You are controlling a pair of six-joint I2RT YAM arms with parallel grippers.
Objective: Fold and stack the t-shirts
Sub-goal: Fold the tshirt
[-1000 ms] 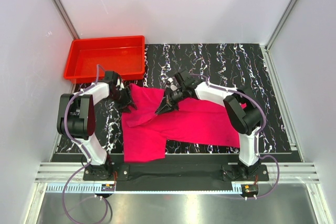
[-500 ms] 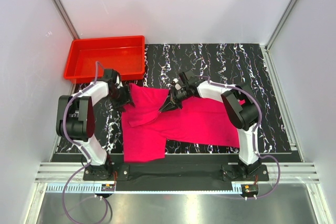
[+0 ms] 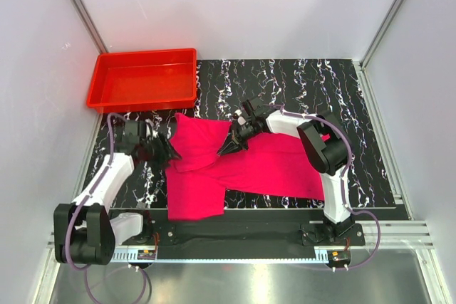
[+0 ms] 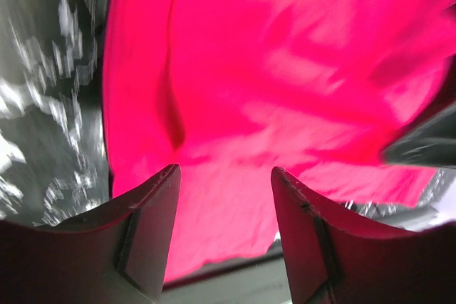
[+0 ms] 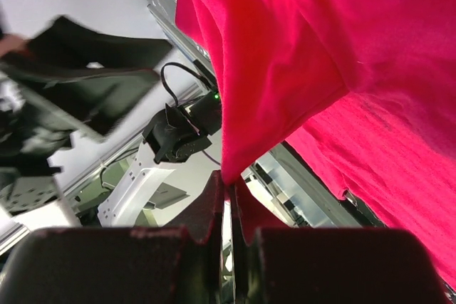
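The magenta t-shirt lay spread across the middle of the dark marbled table, its far-left corner folded over. The right gripper was pinched tight on a raised fold near the middle of the shirt (cloth caught between its closed fingers). The left gripper stood with jaws parted at the shirt's left edge, holding nothing. The red tray sat just beyond the folded corner, not touching it. Marbled tabletop stretched to the far right.
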